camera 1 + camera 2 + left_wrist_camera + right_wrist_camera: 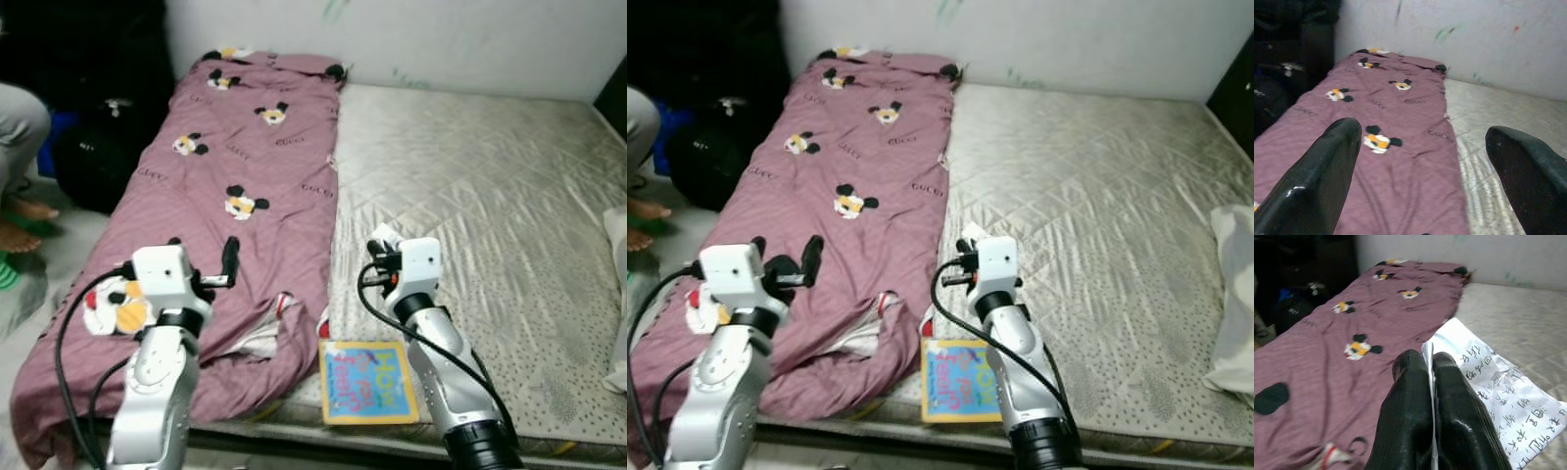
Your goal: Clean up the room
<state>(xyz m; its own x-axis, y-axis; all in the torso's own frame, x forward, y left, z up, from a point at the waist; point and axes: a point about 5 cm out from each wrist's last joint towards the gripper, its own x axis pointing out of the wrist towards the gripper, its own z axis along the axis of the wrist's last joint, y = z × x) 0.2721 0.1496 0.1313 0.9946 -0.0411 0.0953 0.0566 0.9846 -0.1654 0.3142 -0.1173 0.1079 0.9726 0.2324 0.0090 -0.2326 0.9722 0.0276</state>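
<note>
A mauve blanket (245, 147) printed with cartoon mice covers the left strip of a quilted grey mattress (470, 176), rumpled at its near end. My right gripper (1429, 363) is shut on the edge of a white sheet of paper (1498, 396) with handwriting, held well above the mattress beside the blanket's edge. The paper's corner (380, 235) pokes out above the wrist. My left gripper (204, 253) hovers open over the blanket's near part, with nothing between its fingers (1327, 161). A colourful picture book (367, 382) lies flat at the mattress's front edge, below the right arm.
A person's bent leg and bare feet (20, 127) are on the floor at the far left, next to dark bags (98, 147). White bedding (1239, 294) lies at the mattress's right edge. A pale wall (441, 39) runs behind the bed.
</note>
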